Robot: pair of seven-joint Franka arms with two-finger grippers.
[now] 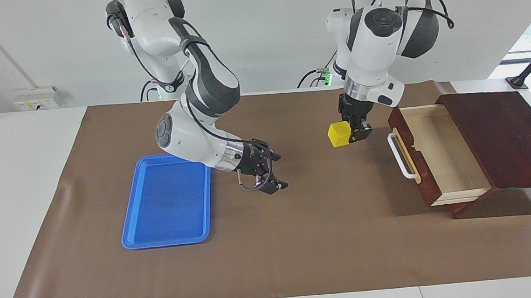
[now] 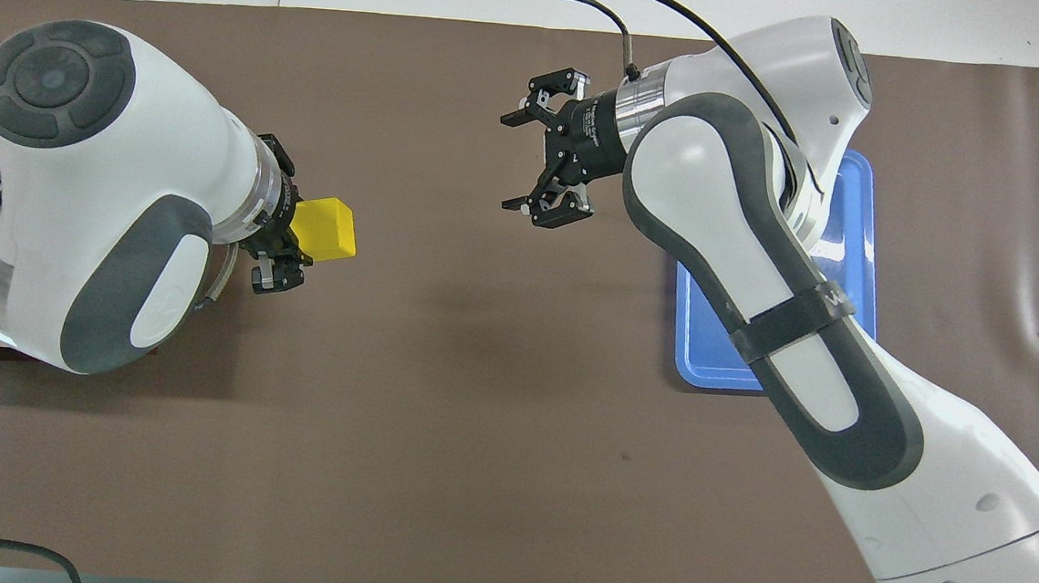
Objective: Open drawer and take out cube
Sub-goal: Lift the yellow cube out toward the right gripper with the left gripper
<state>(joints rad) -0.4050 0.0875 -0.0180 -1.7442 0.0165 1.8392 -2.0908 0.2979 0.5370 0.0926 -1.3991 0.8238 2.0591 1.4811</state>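
The drawer [image 1: 439, 155] stands pulled fully out of its dark wooden cabinet [image 1: 503, 137], pale interior exposed and empty, white bar handle [image 1: 399, 156] facing the worktop's middle. The left end effector [image 1: 357, 131] is clamped on the yellow cube [image 1: 339, 134], carrying it in the air over the brown mat [image 1: 300, 240], clear of the drawer front; in the facing view the cube sits at about 9 o'clock from the handle. The grip is from above, which in my judgement suits a sideways carry toward the centre. The cube has no long axis; its faces look slightly turned off square with the mat edges. The right end effector [image 1: 267, 177], fingers apart, hangs high over the mat just beside the blue tray [image 1: 166, 200], at the tray's 3 o'clock, apparently placed to receive the cube.
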